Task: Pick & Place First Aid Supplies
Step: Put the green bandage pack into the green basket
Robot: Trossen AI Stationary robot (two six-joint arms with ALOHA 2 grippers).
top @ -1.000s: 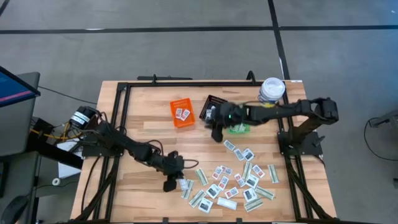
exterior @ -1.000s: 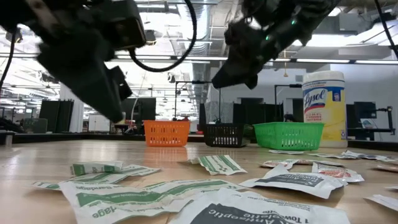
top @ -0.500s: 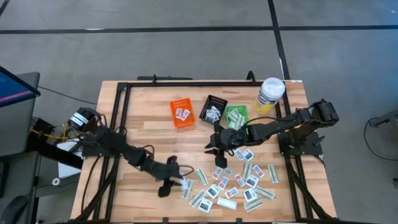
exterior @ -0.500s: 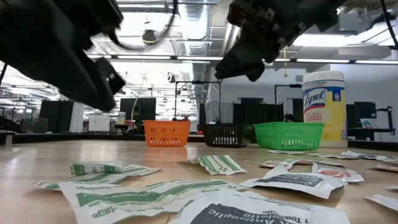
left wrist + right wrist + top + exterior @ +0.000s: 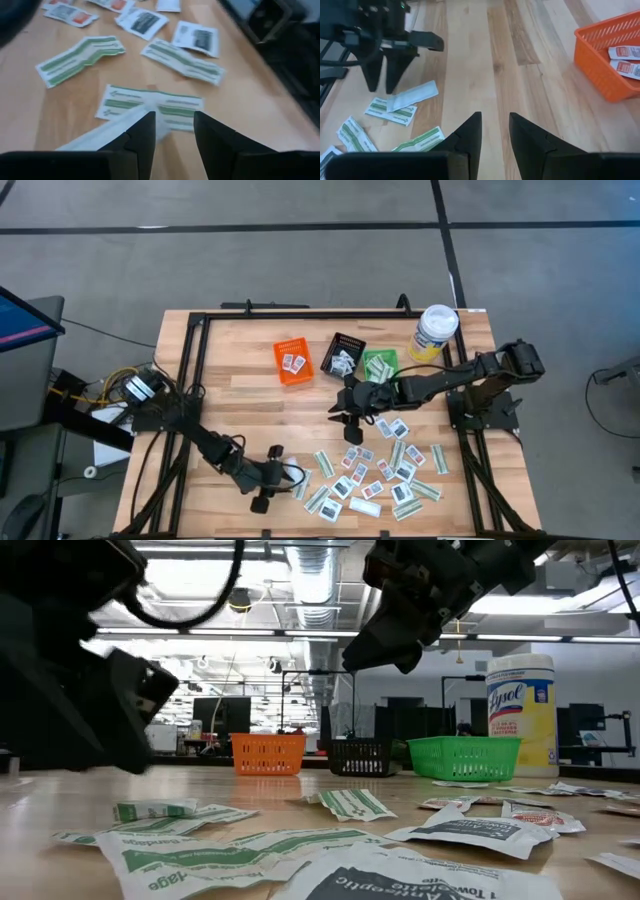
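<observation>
While my left gripper [image 5: 172, 135] hangs parted and empty above a green-striped packet [image 5: 150, 103] at the near edge of the scattered first aid supplies [image 5: 375, 470], my right gripper [image 5: 494, 131] hovers empty, narrowly parted, over bare table [image 5: 485, 60].

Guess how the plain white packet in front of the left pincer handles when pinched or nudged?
The white packet looks paper-thin and lies flat, partly over a green-striped strip, so it is probably light and floppy. On the smooth wooden table it would likely slide rather than lift. The left pincer stands open at it.
</observation>
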